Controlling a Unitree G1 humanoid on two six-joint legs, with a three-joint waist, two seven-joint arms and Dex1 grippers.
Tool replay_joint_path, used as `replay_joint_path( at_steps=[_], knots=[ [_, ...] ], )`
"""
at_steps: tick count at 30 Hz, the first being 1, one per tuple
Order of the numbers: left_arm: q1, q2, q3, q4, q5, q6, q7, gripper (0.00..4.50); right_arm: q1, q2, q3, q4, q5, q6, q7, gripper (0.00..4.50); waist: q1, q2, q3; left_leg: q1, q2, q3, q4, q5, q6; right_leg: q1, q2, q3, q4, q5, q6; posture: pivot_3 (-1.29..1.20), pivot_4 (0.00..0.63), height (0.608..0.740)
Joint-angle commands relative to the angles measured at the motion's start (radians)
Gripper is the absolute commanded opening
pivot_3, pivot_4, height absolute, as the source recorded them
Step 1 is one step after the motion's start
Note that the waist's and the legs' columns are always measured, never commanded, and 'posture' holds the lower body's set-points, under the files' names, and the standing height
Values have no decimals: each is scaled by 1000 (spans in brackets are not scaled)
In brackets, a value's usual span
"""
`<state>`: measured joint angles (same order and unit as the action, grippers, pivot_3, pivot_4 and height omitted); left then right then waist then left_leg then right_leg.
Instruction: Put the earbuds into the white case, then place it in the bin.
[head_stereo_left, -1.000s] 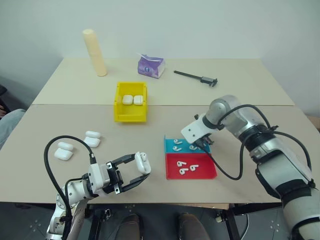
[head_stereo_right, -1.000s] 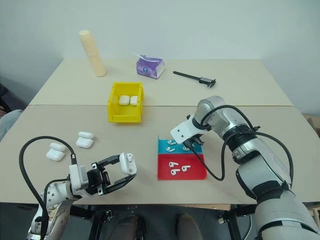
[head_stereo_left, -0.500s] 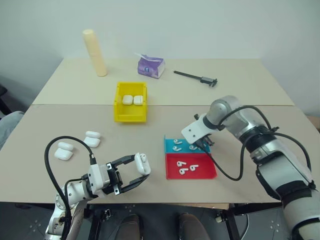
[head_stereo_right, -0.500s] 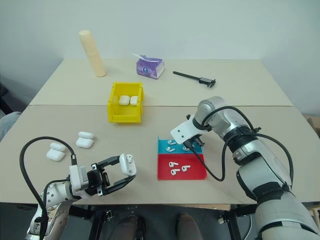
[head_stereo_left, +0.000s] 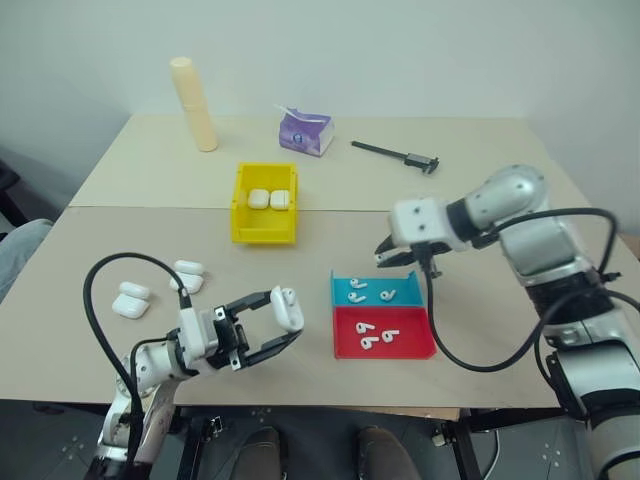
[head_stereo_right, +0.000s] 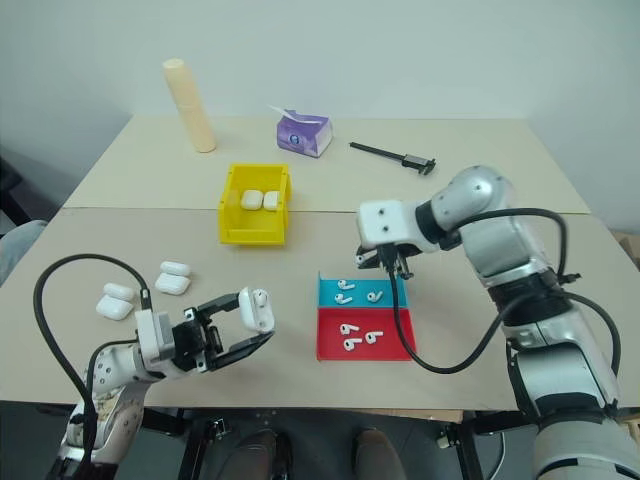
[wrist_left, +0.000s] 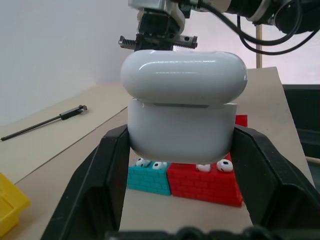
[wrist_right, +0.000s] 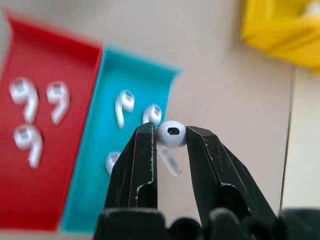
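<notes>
Right wrist view: my right gripper pinches one glossy rounded earbud; left gripper clamps the smooth white case.

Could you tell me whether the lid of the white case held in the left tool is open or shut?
Open: in the left wrist view the white case shows its lid tipped back from the body.

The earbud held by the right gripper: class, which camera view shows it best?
The right wrist view: the earbud sits large between the right gripper fingertips. In the head views the fingers hide it above the teal tray.
</notes>
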<state>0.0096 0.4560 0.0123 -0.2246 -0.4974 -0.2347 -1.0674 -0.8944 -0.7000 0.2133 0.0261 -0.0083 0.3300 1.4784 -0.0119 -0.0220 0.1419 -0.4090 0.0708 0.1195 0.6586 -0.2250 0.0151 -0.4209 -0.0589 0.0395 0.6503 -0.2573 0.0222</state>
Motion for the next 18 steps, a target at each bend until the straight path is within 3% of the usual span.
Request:
replay_joint_path(
  at_steps=[1, 6, 10, 13, 18],
  knots=[
    [-69, -16, -4, -39, -63, 51, 21, 2737, -11, -1, -214, -164, 230, 272, -73, 942, 0, 0, 0, 0, 0, -1, 0, 0, 0, 0, 0, 0, 0, 0, 0, 0, 150, 740],
    [-204, -55, -40, -98, -167, 200, 53, 2737, 15, 52, -535, -312, 588, 594, -251, 942, 1, 0, 0, -1, -1, -4, 0, 0, 0, 1, 0, 0, -1, 0, 1, 0, 150, 740],
    [-297, -61, -72, -129, -221, 308, 49, 2737, 5, 184, -806, -336, 1052, 863, -524, 942, -1, -1, 0, -1, -1, -5, 0, 0, 0, 2, 1, 0, -1, 1, 1, 0, 150, 740],
    [-345, -77, -85, -114, -213, 325, 43, 2737, 71, 237, -859, -375, 1288, 880, -722, 942, -4, 0, 0, 1, -1, -5, 0, 0, 0, 3, 1, 1, 0, 1, 1, 0, 150, 740],
    [-390, -118, -95, -110, -204, 347, 73, 2737, 226, 253, -790, -516, 1547, 789, -942, 942, -5, 0, 0, -2, -2, -6, 0, 0, 0, 2, 1, 2, -1, 1, 3, 0, 150, 740]
  ],
)
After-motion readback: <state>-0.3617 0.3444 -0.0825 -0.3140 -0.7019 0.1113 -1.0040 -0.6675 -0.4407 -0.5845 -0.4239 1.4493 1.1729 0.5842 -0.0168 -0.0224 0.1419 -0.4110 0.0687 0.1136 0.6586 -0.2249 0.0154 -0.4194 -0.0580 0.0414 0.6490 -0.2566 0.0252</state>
